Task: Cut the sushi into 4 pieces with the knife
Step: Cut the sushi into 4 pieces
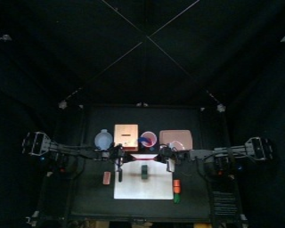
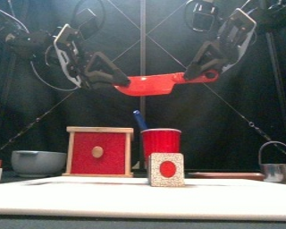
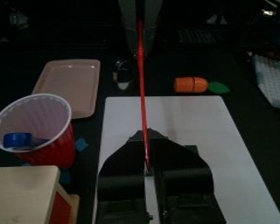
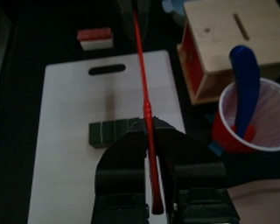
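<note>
Red knife (image 2: 152,86) aloft, clenched between left fingers (image 2: 118,80) and right fingers (image 2: 200,74). Sushi roll (image 4: 108,131) on white cutting board (image 4: 73,105) looks whole; all cuts left.

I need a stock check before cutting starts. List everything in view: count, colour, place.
white cutting board: 1, white, table's front middle
sushi roll: 1, dark green, on the board
red toy knife: 1, red, held in the air
red cup: 1, red, behind the board
blue toy knife: 1, blue, in the cup
wooden box: 1, pale, red drawer front, left of the cup
bowl: 1, blue-grey, back left
pink tray: 1, pink, back right
metal pot: 1, silver, far right
orange toy: 1, orange, right of the board
green toy: 1, green, beside the orange toy
red-and-white toy: 1, left of the board
left gripper: 1, shut on the knife
right gripper: 1, shut on the knife
</note>
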